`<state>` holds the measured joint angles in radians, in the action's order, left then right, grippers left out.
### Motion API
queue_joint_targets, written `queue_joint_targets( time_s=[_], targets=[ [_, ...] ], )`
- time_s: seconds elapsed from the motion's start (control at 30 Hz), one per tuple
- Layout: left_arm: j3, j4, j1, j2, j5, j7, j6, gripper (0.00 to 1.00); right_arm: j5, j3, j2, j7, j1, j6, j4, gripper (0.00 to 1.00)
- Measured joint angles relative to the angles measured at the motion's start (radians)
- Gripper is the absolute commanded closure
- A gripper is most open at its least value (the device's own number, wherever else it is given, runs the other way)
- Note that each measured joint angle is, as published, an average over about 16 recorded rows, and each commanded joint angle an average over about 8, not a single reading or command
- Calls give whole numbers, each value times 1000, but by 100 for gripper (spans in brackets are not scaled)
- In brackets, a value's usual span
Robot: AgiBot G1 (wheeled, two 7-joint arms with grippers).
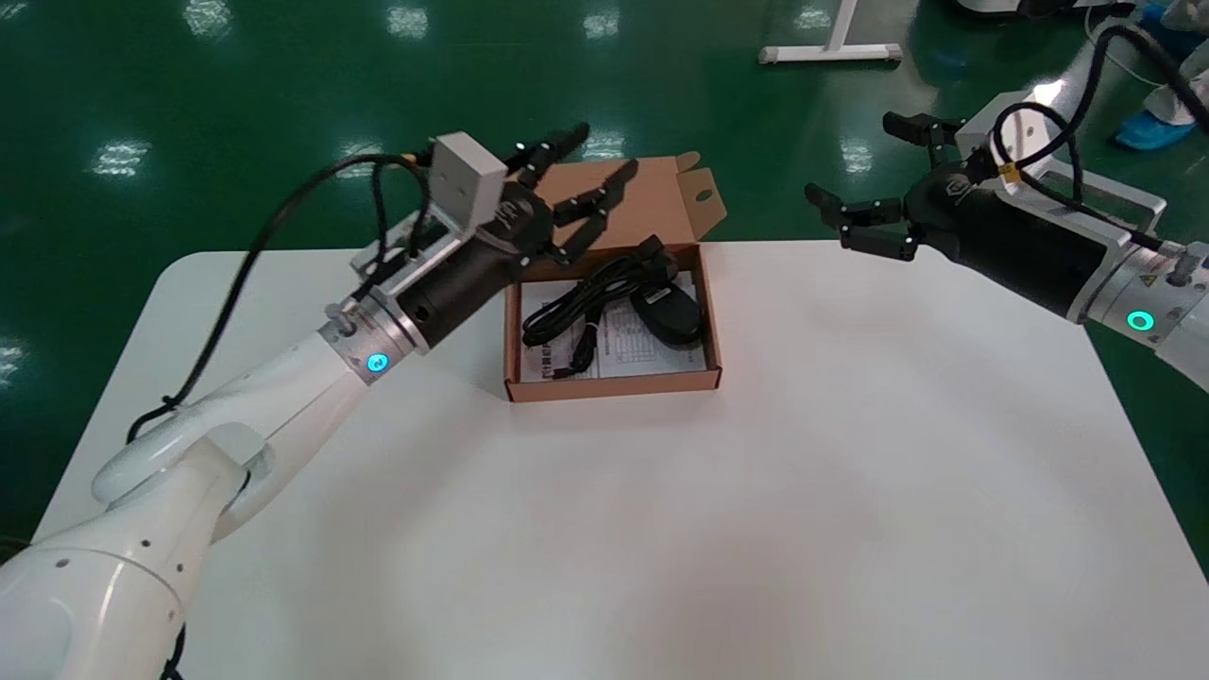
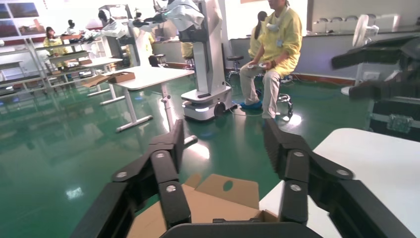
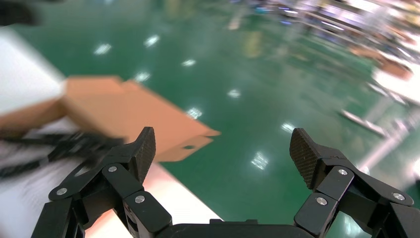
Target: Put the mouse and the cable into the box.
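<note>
Both mouse [image 1: 669, 310] and cable [image 1: 576, 307] lie in the box [image 1: 614, 385] just beneath your left gripper [image 1: 595, 179], which gapes empty, probably since nothing's left to carry; your right gripper [image 1: 855, 161], likewise spread, hangs well aside.

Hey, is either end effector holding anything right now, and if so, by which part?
Nothing. The left end effector and right end effector are both open and empty; the mouse and cable lie in the box.

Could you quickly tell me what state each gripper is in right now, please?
Left gripper: open, holding nothing, by the box.
Right gripper: open, holding nothing, off to the right.
</note>
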<state>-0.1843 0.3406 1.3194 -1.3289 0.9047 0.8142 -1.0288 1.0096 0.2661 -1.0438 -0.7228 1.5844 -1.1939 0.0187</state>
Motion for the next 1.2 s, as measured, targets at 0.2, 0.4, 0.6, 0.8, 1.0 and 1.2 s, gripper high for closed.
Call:
queue_joint_targets(
  time_s=[0.2, 0.4, 0.6, 0.8, 1.0, 1.2],
  targets=[
    [19, 25, -7, 20, -57, -74, -39, 0, -61, -37, 25, 39, -27, 1, -21, 0],
    [16, 101, -27, 78, -81, -164, -79, 0, -95, -46, 58, 108, -65, -20, -106, 0],
    [3, 201, -53, 154, -92, -263, -125, 0, -117, -41, 99, 197, -115, -51, -238, 0],
    [-10, 301, -79, 230, -103, -363, -171, 0, -138, -34, 142, 289, -166, -84, -375, 0],
    [-23, 401, -104, 306, -114, -462, -217, 0, -159, -27, 185, 380, -216, -116, -511, 0],
    [-37, 501, -130, 382, -125, -562, -263, 0, -179, -20, 227, 472, -267, -148, -648, 0]
  ],
)
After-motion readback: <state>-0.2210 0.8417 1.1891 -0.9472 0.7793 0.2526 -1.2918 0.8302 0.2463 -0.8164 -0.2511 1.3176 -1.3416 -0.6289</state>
